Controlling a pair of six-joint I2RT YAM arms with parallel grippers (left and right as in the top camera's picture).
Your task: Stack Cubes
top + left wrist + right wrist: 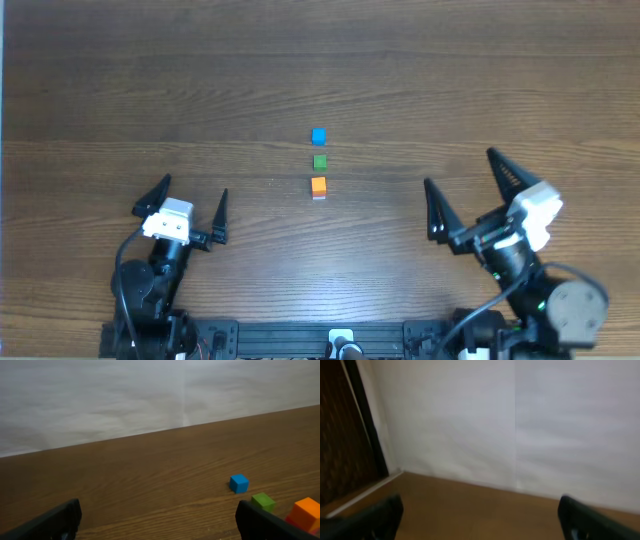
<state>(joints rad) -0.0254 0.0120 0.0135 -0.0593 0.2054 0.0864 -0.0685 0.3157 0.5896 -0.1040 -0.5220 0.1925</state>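
**Top view, jaws at the ready.** The left gripper, in the lower left of the frame, stood with its jaws spread wide and held nothing. The right gripper, in the lower right, was equally wide and equally empty. I read the left arm as waiting and the right one as moving; each claw was open enough to straddle a cube, and each was well apart from the cubes, so neither blocked my sight of them.

At the centre of the table the cubes lay in a short vertical line, apart from one another. The blue cube was uppermost, the green cube in the middle and the orange cube lowest.

In the left wrist view a red cube showed as an edge under the orange one. I therefore judged that pair already stacked, with green and blue not yet lifted.
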